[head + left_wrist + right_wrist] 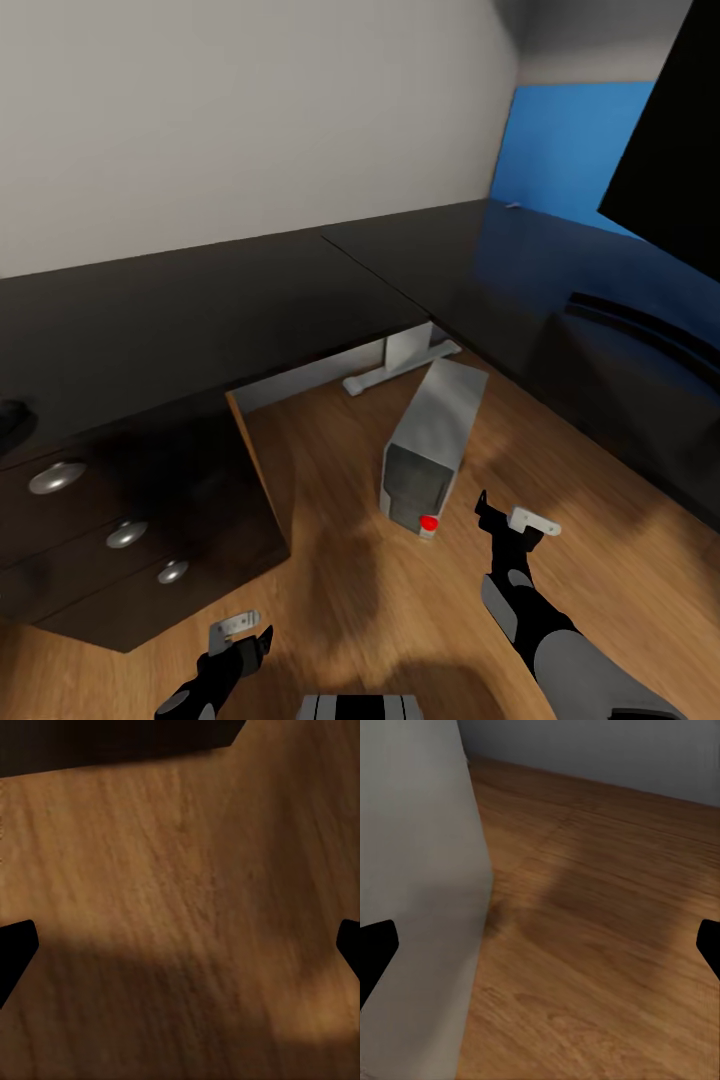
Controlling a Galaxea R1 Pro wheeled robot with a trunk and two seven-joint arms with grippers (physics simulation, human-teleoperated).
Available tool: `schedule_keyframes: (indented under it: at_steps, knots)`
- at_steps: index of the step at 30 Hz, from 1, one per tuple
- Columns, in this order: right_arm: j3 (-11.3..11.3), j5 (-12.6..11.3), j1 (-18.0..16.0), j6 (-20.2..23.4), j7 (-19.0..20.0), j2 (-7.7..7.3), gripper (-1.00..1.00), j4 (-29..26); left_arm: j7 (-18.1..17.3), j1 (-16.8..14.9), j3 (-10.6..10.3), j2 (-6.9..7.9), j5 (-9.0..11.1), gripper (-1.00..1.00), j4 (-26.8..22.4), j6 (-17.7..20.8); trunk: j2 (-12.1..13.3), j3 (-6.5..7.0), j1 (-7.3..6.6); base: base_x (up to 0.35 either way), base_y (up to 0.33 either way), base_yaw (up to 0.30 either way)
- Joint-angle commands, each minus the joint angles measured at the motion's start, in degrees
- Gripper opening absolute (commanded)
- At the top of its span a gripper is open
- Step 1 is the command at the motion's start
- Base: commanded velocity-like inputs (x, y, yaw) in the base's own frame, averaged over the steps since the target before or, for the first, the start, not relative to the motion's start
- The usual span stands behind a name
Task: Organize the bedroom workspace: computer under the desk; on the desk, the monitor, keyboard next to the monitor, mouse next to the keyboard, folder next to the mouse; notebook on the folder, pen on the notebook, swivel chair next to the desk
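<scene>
Grey box-shaped computer tower (432,440) is being left on the wooden floor (350,560) beside the black L-shaped worktop (300,290), not yet tucked under; right end effector (515,522) is being held wide, empty.

The box-shaped tower computer (437,440) is light grey with a darker front panel and a red dot. The glossy L-shaped desk (300,290) is black with silver drawer knobs (56,477). The grained plank floor (350,560) is warm brown; a back panel (560,150) is bright blue.
</scene>
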Motion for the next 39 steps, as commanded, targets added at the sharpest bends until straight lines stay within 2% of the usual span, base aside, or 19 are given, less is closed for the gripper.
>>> schedule_keyframes:
  at_steps: [1,24,39]
  knots:
    - [-0.2,-0.1,0.0,-0.2,0.2,0.04,1.00,0.0,-0.4,0.0,0.3,-0.05,0.5,1.00,0.0,0.0,0.0,-0.04,-0.01,0.001,0.000,0.085]
    - [-0.3,-0.1,0.0,-0.2,0.1,-0.03,1.00,0.0,-0.4,0.0,0.2,-0.08,0.5,1.00,0.0,0.0,0.0,-0.15,-0.01,0.000,0.000,0.150]
    - [-0.4,-0.1,0.0,-0.2,0.1,-0.12,1.00,0.0,-0.4,0.0,0.2,-0.11,0.5,1.00,0.0,0.0,0.0,-0.50,-0.01,0.000,0.000,0.052]
